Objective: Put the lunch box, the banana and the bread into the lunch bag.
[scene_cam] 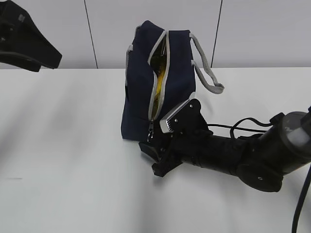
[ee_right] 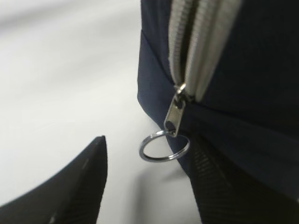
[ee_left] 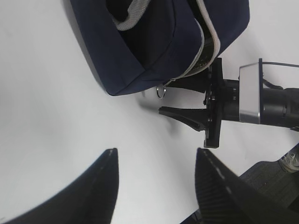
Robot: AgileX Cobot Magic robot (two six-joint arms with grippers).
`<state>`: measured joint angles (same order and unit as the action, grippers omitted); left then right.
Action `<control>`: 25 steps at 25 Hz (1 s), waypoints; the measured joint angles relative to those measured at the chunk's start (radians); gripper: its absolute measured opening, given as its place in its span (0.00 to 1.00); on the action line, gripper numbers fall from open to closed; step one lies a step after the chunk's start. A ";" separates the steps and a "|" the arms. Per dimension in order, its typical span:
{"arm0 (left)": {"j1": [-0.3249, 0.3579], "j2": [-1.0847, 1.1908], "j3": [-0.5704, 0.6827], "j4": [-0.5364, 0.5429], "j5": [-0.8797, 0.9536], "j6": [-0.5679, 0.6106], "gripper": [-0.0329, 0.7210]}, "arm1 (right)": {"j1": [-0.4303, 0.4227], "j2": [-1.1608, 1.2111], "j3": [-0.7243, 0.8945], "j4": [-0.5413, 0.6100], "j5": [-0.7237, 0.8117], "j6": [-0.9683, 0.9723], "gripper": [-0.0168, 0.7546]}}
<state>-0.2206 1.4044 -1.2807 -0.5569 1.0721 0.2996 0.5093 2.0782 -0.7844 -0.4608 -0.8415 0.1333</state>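
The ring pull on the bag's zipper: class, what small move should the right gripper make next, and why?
Probably ease forward slightly and close on the ring pull. In the right wrist view it hangs between the right gripper fingers, which are apart and not yet touching it. The lunch bag stands with its zipper open along most of its length, yellow showing inside.

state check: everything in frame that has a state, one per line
lunch bag: upright on the table, zipper mostly open.
banana: inside the bag, yellow showing through the gap.
ring pull: hanging free at the zipper's low end, ungripped.
right gripper: fingers open around the ring.
left gripper: open, empty, off the bag.
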 joint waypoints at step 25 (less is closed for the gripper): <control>0.000 0.000 0.000 0.004 0.000 0.002 0.54 | 0.000 0.013 -0.024 0.093 0.040 0.003 0.27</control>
<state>-0.2206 1.4044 -1.2807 -0.5532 1.0721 0.3016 0.5093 2.0911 -0.8088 -0.3679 -0.8010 0.1367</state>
